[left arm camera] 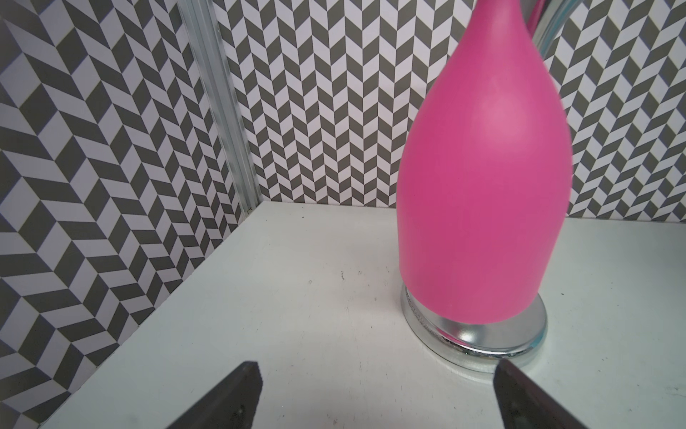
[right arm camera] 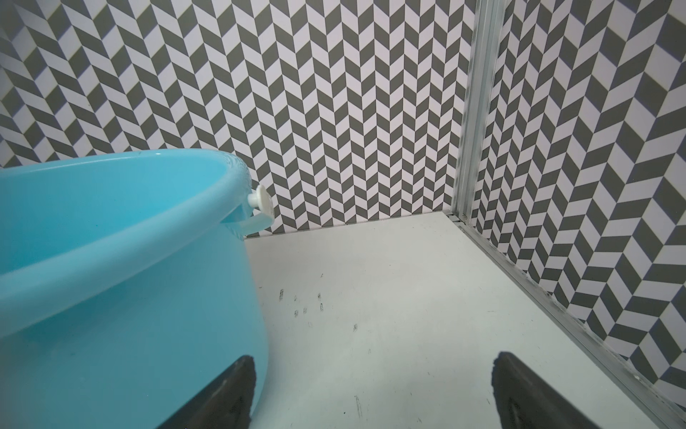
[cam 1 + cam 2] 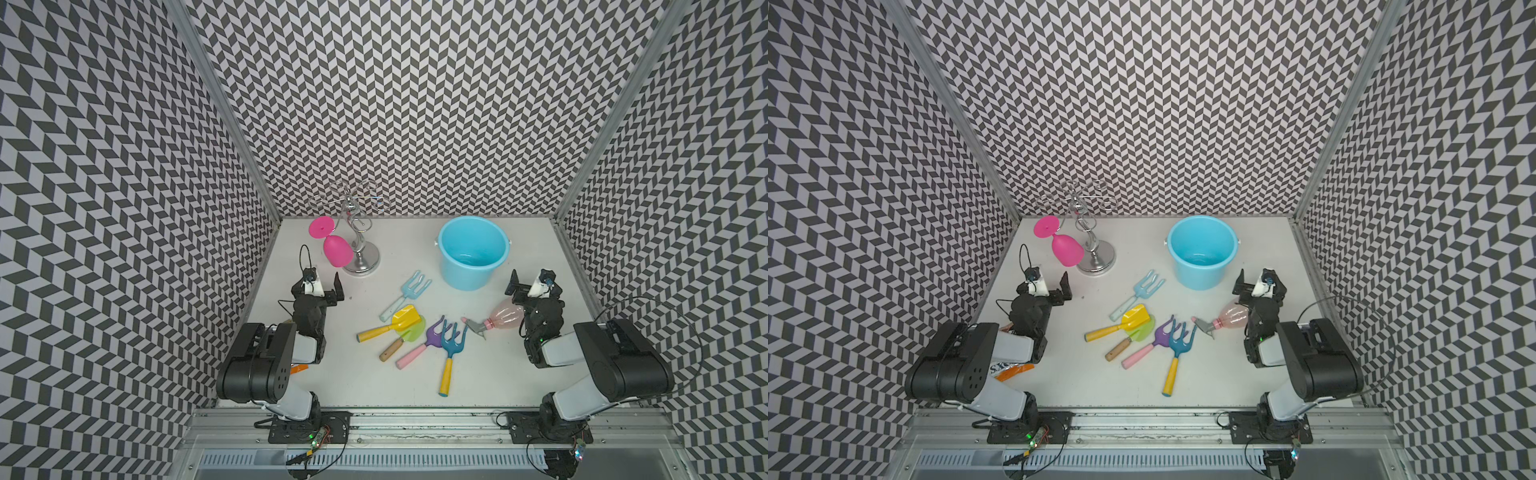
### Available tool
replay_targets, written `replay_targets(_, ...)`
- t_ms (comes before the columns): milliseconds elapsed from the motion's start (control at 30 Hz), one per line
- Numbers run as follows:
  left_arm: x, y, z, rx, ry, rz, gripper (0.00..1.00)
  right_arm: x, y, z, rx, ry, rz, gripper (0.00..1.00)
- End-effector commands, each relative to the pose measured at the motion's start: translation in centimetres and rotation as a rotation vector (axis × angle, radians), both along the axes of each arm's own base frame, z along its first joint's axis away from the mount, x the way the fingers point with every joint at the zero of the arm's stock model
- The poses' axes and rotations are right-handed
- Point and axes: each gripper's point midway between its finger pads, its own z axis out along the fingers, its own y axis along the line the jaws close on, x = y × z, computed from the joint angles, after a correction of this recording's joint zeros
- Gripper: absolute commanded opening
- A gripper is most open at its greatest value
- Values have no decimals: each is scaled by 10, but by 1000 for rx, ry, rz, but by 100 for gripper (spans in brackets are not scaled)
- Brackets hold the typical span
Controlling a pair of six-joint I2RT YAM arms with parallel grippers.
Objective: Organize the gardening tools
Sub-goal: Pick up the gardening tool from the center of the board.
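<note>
On white worktop point(image 3: 498, 374), pale blue plastic fork point(image 3: 410, 289), yellow scoop point(image 3: 403, 320), green trowel point(image 3: 417, 331), purple rake point(image 3: 434, 334), blue rake point(image 3: 451, 343) and translucent pink spray bottle point(image 3: 507, 318) are lying loose; blue plastic bucket point(image 3: 461, 276) is sitting empty; left fingers point(image 1: 230, 405) and right fingers point(image 2: 226, 397) are hanging apart, empty; nothing organized yet

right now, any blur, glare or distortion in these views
Both top views: wide-angle splay in the wall posts, soft shadows on the table; left wrist view: the close pink glass looks slightly soft, the chrome base glints; right wrist view: fairly sharp.
</note>
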Motion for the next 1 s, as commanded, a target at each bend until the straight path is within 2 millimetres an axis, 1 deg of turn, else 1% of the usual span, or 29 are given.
replay_targets(0, 21, 4, 17, -2, 58, 32, 100, -1, -1, 27, 5, -72, -6, 99)
replay_targets(67, 30, 2, 31, -1, 64, 28, 100, -1, -1, 33, 3, -66, -4, 100)
replay_targets(167, 30, -1, 53, -3, 30, 21, 100, 1, 2, 45, -5, -31, 15, 100)
replay_targets(267, 25, 0, 70, -5, -2, 24, 100, 0, 2, 74, 90, -92, 13, 100)
replay_targets(367, 16, 3, 83, -7, -37, 29, 100, 4, 13, 102, 170, -104, 76, 100)
replay_targets(433, 8, 6, 89, -8, -71, 35, 100, 7, 15, 115, 272, -104, 87, 99)
replay_targets(467, 3, 6, 89, -8, -77, 36, 100, 9, 11, 114, 383, -79, 56, 100)
replay_targets(500, -1, 6, 88, -8, -76, 36, 100, 8, 6, 103, 507, -6, -3, 100)
replay_targets(533, -3, 7, 84, -8, -59, 38, 100, 7, 3, 99, 609, 39, -54, 100)
replay_targets(567, -5, 8, 79, -6, -27, 39, 100, 7, 7, 99, 656, 57, -40, 100)
replay_targets(600, -6, 8, 74, -5, -1, 41, 100, 9, 15, 102, 660, 54, 16, 99)
replay_targets(633, -7, 9, 72, -4, 10, 43, 100, 10, 29, 106, 672, 65, 104, 100)
replay_targets(700, -9, 8, 73, -5, -4, 41, 100, 10, 52, 110, 687, 99, 232, 100)
replay_targets(733, -11, 6, 73, -5, -1, 33, 100, 10, 63, 109, 688, 128, 288, 95)
replay_targets(767, -13, 4, 73, -4, 10, 28, 100, 10, 70, 108, 689, 157, 323, 92)
replay_targets(833, -18, -3, 69, -1, 64, 11, 100, 7, 83, 94, 667, 301, 362, 90)
replay_targets(867, -21, -6, 64, 2, 104, 2, 100, 3, 91, 88, 646, 359, 388, 86)
replay_targets(933, -28, -16, 63, 7, 143, -27, 100, -6, 101, 75, 622, 452, 407, 85)
replay_targets(967, -32, -24, 59, 11, 174, -51, 100, -13, 107, 67, 600, 502, 421, 85)
